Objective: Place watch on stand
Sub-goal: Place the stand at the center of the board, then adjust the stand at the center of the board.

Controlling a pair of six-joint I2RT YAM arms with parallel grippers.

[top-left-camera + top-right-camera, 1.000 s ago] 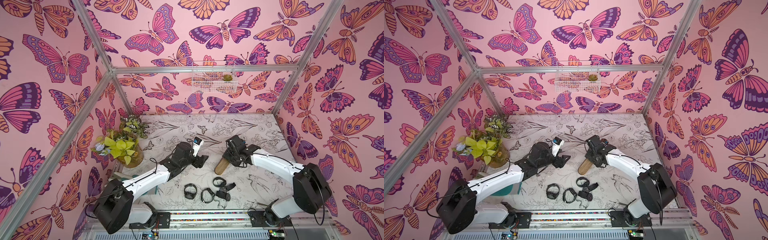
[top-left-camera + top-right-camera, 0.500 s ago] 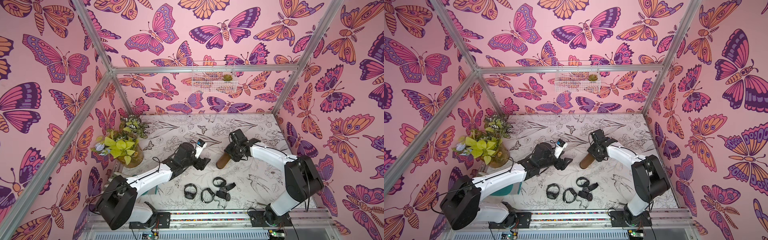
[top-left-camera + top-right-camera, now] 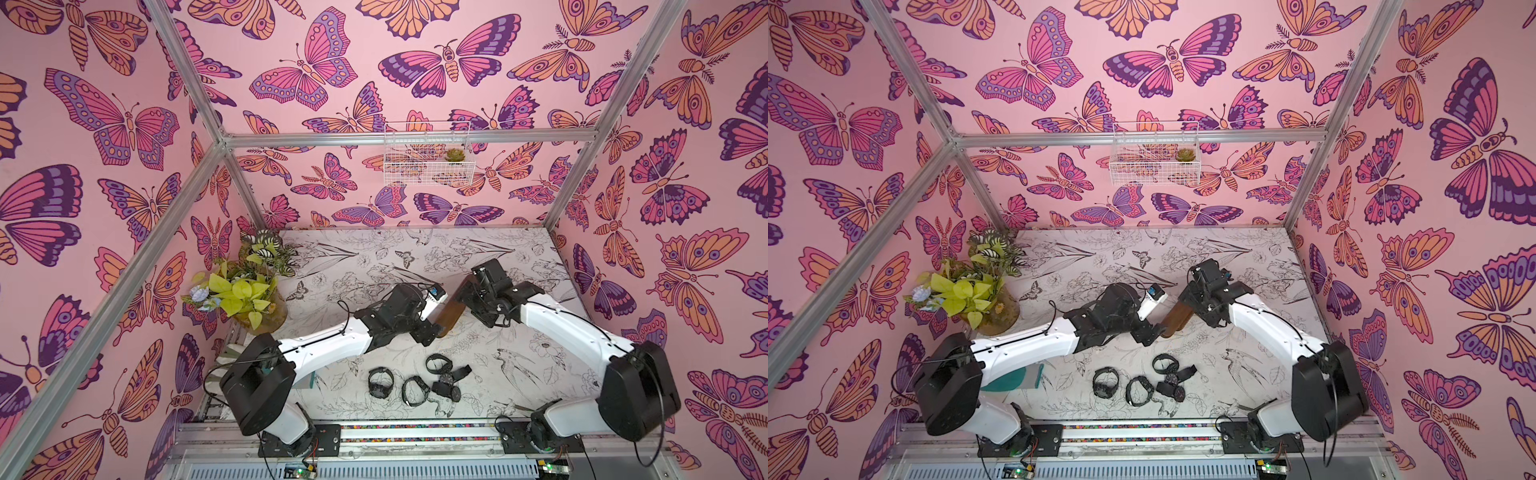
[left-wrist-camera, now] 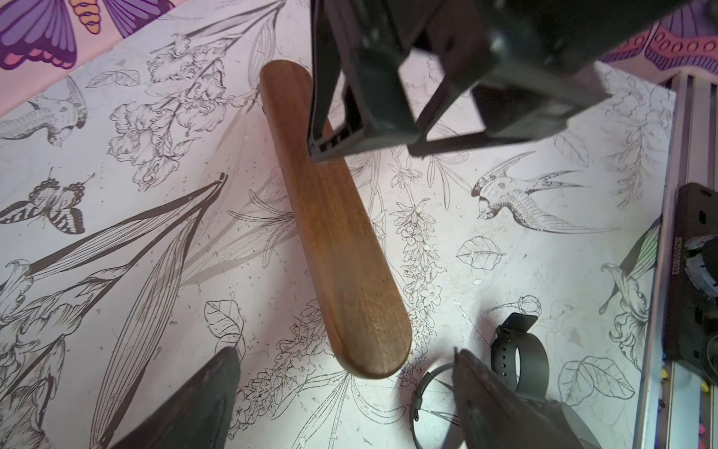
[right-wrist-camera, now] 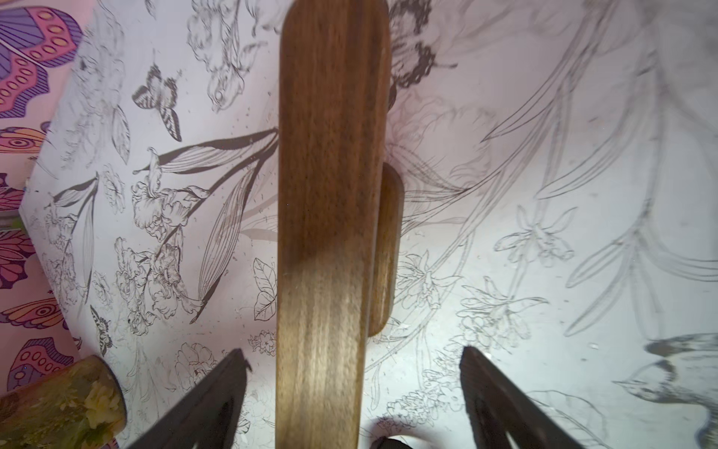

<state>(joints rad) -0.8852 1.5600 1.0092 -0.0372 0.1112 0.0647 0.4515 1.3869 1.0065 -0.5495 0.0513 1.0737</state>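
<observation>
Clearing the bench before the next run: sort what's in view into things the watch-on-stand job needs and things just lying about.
Job:
stand
black watches
left hand and right hand, both open

Lying about:
potted plant
wire basket on the back wall
succulent in it

Top views look steeply down; wrist views, seemingly close, share the stand point(image 4: 334, 233)
</observation>
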